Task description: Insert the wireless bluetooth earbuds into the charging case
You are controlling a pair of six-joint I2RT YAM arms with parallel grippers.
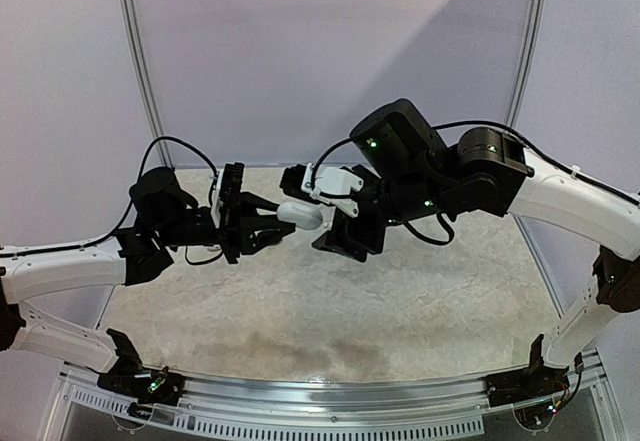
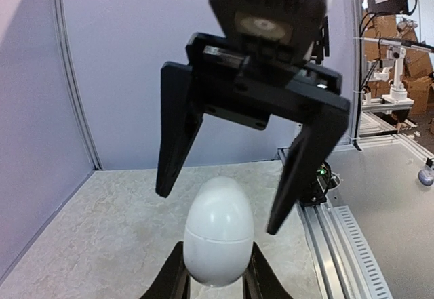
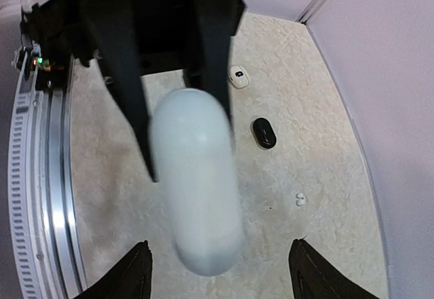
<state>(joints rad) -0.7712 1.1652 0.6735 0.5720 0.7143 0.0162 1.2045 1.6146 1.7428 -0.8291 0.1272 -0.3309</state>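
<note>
Right pincer point(image 3: 222, 272) astride case point(image 3: 196, 177), earbuds point(image 3: 299, 199) beyond

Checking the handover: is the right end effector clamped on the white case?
No, the right end effector stands open, gaps showing either side of the white case.

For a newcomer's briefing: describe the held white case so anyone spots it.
Start above the middle of the table. There the left claw grips a white egg-shaped case. Unlike the black case and small white one below, it is airborne.
</note>
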